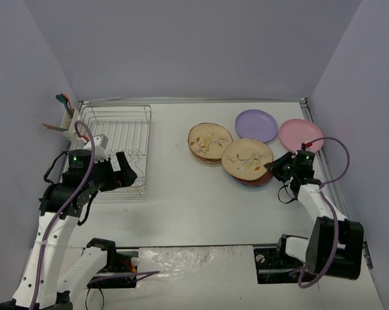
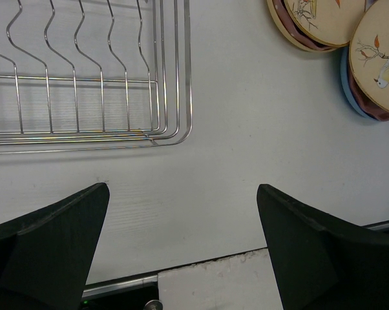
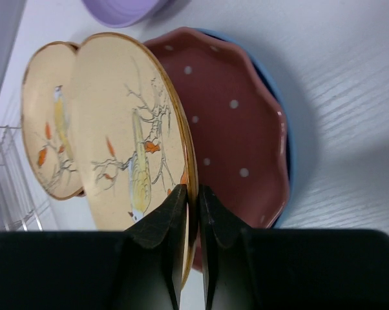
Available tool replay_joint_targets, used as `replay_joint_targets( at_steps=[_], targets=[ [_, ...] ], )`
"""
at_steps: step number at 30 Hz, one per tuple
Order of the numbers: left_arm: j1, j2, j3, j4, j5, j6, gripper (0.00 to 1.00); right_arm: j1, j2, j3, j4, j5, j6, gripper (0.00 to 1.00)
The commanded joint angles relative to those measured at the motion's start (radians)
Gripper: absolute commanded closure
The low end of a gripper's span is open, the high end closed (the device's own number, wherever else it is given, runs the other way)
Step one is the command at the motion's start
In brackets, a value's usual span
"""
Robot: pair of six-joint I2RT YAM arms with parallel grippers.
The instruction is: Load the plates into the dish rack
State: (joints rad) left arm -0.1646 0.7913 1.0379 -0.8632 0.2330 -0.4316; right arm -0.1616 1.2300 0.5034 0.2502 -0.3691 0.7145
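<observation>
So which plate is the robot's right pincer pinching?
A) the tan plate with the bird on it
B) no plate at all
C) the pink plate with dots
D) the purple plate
A: the right wrist view shows the right pincer closed on the rim of the tan bird plate, with the pink dotted plate lying underneath.

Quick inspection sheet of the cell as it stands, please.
Surface: white table, no spills seen.
Job's things: dish rack shows no plates; tan floral plate tilted up off dark pink speckled plate, blue plate beneath; second tan floral plate, lilac plate, light pink plate lie flat.
Clutter: utensil caddy on rack's side.
Pincers: left pincer open over table; right pincer shut on tan floral plate's rim.
Cables: purple cable loops at each arm.
Surroundings: plain walls.
</observation>
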Motion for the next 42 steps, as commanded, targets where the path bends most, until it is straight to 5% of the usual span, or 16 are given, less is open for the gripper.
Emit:
replay_joint_targets(
  at_steps=[1, 15, 22, 28, 42],
  targets=[
    [-0.009, 0.035, 0.094, 0.097, 0.05, -0.047, 0.03, 0.01, -0.136, 0.054, 0.042, -0.096, 0.06, 1.0],
    [-0.01, 0.079, 0.074, 0.302, 0.205, -0.229, 0.03, 0.007, -0.242, 0.12, 0.054, -0.167, 0.121, 1.0],
    [-0.046, 0.099, 0.04, 0.439, 0.252, -0.343, 0.03, 0.013, -0.226, 0.129, 0.212, -0.321, 0.242, 1.0],
    [-0.15, 0.171, 0.056, 0.547, 0.224, -0.403, 0.03, 0.049, -0.198, 0.138, 0.358, -0.435, 0.338, 1.0],
    [-0.343, 0.447, 0.241, 0.656, 0.193, -0.425, 0.05, 0.255, -0.197, 0.219, 0.339, -0.424, 0.315, 1.0]
  ],
)
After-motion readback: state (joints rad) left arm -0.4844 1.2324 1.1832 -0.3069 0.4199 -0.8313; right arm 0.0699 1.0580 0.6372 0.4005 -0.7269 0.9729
